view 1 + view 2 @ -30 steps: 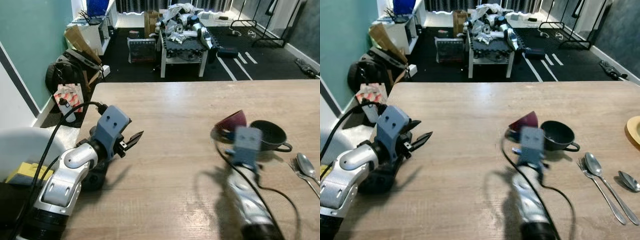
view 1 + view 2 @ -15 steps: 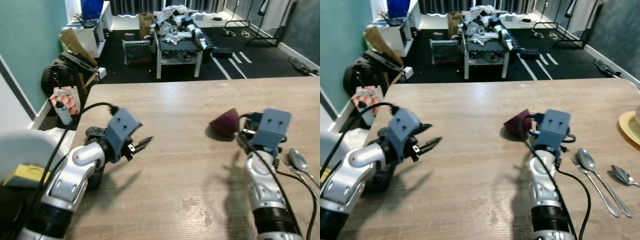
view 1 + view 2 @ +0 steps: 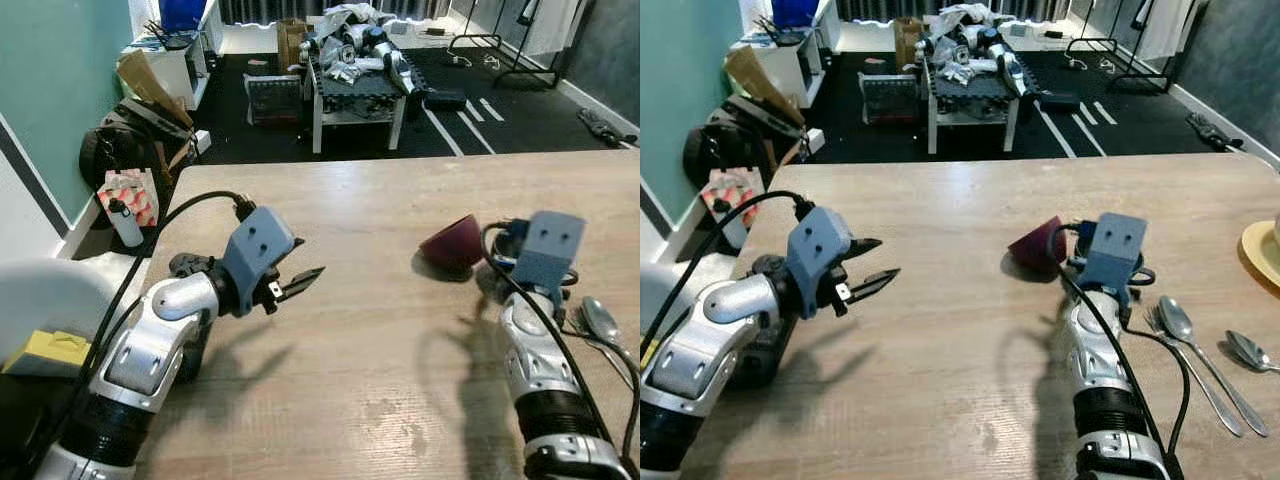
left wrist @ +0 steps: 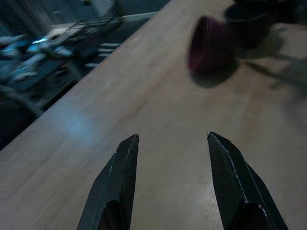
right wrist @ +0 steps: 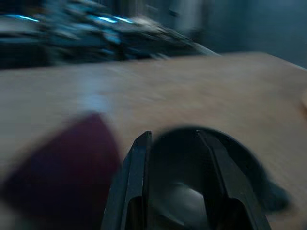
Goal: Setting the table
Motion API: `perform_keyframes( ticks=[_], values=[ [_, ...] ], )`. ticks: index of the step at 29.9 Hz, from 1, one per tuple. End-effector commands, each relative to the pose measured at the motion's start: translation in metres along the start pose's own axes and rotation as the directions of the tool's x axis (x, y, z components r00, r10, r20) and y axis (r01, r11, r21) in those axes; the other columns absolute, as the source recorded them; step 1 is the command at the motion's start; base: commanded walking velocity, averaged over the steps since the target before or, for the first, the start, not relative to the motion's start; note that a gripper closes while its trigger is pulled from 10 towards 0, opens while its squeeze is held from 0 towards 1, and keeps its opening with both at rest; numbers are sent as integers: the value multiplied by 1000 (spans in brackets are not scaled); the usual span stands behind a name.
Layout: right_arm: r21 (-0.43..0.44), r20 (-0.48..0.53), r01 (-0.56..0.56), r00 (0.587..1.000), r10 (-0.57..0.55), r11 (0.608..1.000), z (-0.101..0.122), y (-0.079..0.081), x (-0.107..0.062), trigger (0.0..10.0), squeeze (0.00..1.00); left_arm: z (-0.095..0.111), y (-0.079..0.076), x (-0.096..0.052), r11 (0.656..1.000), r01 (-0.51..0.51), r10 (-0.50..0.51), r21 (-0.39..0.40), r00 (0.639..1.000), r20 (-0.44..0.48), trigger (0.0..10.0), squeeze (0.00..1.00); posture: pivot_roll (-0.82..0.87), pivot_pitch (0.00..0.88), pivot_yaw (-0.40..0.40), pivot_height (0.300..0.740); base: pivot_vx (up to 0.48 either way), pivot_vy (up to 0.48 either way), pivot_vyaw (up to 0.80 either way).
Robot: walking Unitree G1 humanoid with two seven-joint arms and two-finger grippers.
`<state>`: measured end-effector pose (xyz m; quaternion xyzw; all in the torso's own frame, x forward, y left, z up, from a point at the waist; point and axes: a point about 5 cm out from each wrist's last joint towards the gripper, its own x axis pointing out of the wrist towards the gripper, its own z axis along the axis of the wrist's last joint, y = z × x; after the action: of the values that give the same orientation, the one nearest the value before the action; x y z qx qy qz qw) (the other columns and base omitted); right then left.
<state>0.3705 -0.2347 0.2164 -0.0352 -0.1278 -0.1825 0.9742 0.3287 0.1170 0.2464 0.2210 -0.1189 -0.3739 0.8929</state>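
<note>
Tableware sits toward the robot's right on the long wooden table (image 3: 380, 330): a maroon bowl (image 3: 452, 243) lying tipped on its side, a dark cup (image 5: 201, 191) just beside it, and cutlery farther right. Beyond the table's far edge, the dark floor holds a low white-legged table (image 3: 355, 95) piled with clutter, and cardboard and bags (image 3: 135, 140) lean against the teal wall on the left.

The left arm reaches in over the table's left part, well apart from the dishes. The left gripper (image 3: 300, 283) hangs above bare wood with its two black fingers (image 4: 117, 187) spread wide and nothing between them; its wrist view looks across the tabletop toward the maroon bowl and the dark cup behind it.

The right arm stretches forward on the right side, its blue-grey wrist block hiding most of the cup in the head views. In the blurred right wrist view, the right gripper (image 5: 175, 182) has its fingers moderately apart, with the cup's rim and dark inside showing between them; whether a finger touches the cup cannot be told. The maroon bowl lies close beside the cup, on the robot's left of it.

A spoon (image 3: 1200, 355) and a fork (image 3: 1185, 365) lie side by side on the table just right of the right arm, a smaller spoon (image 3: 1248, 350) lies beyond them, and the edge of a yellow plate (image 3: 1258, 250) shows at the far right.
</note>
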Motion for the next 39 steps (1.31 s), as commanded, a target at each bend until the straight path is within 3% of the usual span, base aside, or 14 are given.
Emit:
perform_keyframes(
  ticks=[1,4,7,8,10,11,12,24,39],
  values=[
    [28,30,-74,997,73,997,3,2,-5,10000,0,-3,5,-4,996,-88,88,-6,996,-10,10000,0,157,156,87,740,0,0,0],
    [221,64,-167,986,156,961,11,13,-20,10000,0,-6,24,-7,921,-375,375,-103,927,-16,10000,0,150,159,86,740,0,0,0],
    [347,89,-187,982,167,919,17,19,-30,10000,0,-9,29,-13,867,-483,484,-124,875,-30,10000,0,149,159,84,740,0,0,0],
    [347,89,-187,982,167,919,17,19,-30,10000,0,-9,29,-13,867,-483,484,-124,875,-30,10000,0,149,159,84,740,0,0,0],
    [437,124,-222,975,186,871,25,28,-39,10000,0,-9,33,-19,833,-537,538,-133,842,-32,10000,0,149,154,82,740,0,0,0],
    [437,124,-222,975,186,871,25,28,-39,10000,0,-9,33,-19,833,-537,538,-133,842,-32,10000,0,149,154,82,740,0,0,0],
    [468,160,-271,962,220,841,29,36,-48,10000,0,-8,36,-22,817,-563,564,-121,825,-35,10000,0,149,150,82,740,0,0,0],
    [483,102,-279,959,263,830,18,41,-63,10000,0,-12,39,-17,775,-615,613,-146,788,-61,10000,0,131,134,86,740,0,0,0],
    [463,68,-247,968,243,851,13,32,-62,10000,0,-14,36,-17,755,-633,632,-173,772,-67,10000,0,119,115,73,740,0,0,0]
  ],
)
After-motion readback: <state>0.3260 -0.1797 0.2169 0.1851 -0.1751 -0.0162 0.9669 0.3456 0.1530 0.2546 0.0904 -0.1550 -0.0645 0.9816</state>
